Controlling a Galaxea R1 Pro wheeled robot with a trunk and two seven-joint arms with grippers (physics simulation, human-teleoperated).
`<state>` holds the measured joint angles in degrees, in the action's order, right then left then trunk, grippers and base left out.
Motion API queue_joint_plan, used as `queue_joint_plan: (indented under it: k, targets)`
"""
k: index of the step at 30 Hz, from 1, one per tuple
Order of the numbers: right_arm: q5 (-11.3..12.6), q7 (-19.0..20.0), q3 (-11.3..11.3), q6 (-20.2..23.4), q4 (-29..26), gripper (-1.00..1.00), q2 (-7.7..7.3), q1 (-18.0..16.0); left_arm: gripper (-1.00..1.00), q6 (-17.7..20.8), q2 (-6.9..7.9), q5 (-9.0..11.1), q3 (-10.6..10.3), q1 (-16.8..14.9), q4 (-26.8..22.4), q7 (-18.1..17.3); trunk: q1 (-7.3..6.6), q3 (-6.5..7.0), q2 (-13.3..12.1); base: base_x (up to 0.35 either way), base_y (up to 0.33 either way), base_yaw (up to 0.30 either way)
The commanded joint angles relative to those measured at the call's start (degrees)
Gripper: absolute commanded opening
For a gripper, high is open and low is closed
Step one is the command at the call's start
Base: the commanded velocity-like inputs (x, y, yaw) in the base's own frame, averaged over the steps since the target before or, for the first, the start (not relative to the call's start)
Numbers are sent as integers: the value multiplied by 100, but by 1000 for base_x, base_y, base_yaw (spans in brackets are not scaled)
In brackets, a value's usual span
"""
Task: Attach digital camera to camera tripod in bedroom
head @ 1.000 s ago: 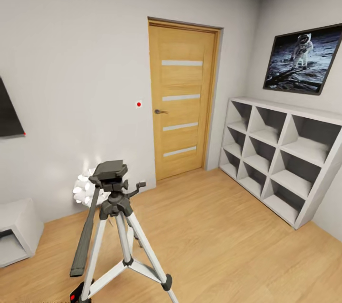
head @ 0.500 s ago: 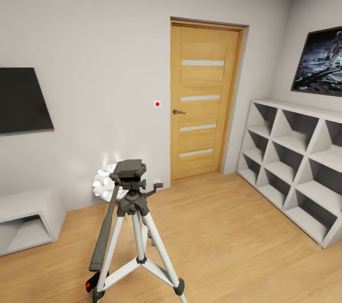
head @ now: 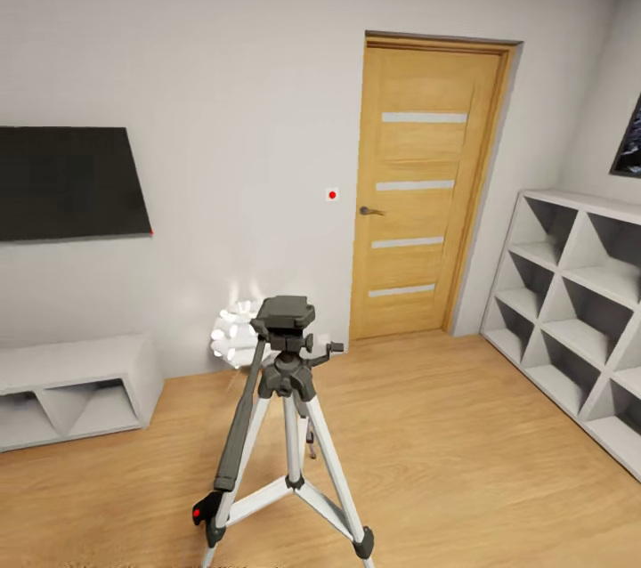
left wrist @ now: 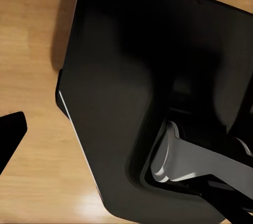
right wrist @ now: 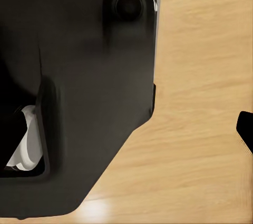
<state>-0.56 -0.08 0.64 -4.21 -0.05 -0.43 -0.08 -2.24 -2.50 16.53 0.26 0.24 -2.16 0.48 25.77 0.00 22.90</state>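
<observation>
- Standing upright on the light wood floor of the bedroom: the camera tripod, silver legs spread, black head on top with nothing mounted on it.
- Hanging down from that head toward the floor: the long black pan handle.
- Low by the tripod's near foot, a small black object with a red dot; possibly the digital camera, judging by the red spot, but too small and too cropped to say for sure.
- Behind the tripod: a white wall, a wooden door with four pale glass strips, a dark wall-mounted screen, a low white bench unit, white cube shelves along the side wall, and a white bumpy lamp-like ornament on the floor.
- In the left wrist view, a large dark body of the robot over wood planks, with one dark tip at the edge; not clear from this whether the left fingers are spread or pressed together.
- In the right wrist view, much the same: dark robot body, plank floor, a dark tip at the edge; impossible to tell how the right fingers stand, or whether anything is pinched.
- Progress, as a judgement: early. Room reached and tripod faced, nothing attached yet.
- Left to do: getting the camera in hand, raising it to the head, seating it on the mount.
</observation>
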Motion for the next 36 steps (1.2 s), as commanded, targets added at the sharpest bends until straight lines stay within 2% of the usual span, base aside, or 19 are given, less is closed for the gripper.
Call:
queue_joint_plan:
  k: [1, 10, 28, 36]
  targets:
    - [-6, -1, 6, -18, 5, 100, -1, -1, 100, -10, -3, 25, 1, 3, -4, 5, 2, 0, 2, 0, 0, 269]
    - [-6, -1, 6, -18, 5, 100, 2, 0, 100, -13, -4, 25, 1, 3, -4, 5, 2, 0, 2, 0, 0, 227]
    - [-6, 56, 8, -10, 5, 100, -35, 0, 100, -12, -8, 25, 1, 3, -4, 5, 2, 0, 2, 0, 0, 13]
    - [5, 25, 1, -23, 5, 100, -5, 0, 100, -13, -5, 25, 1, 3, -4, 5, 2, 0, 2, 0, 0, 0]
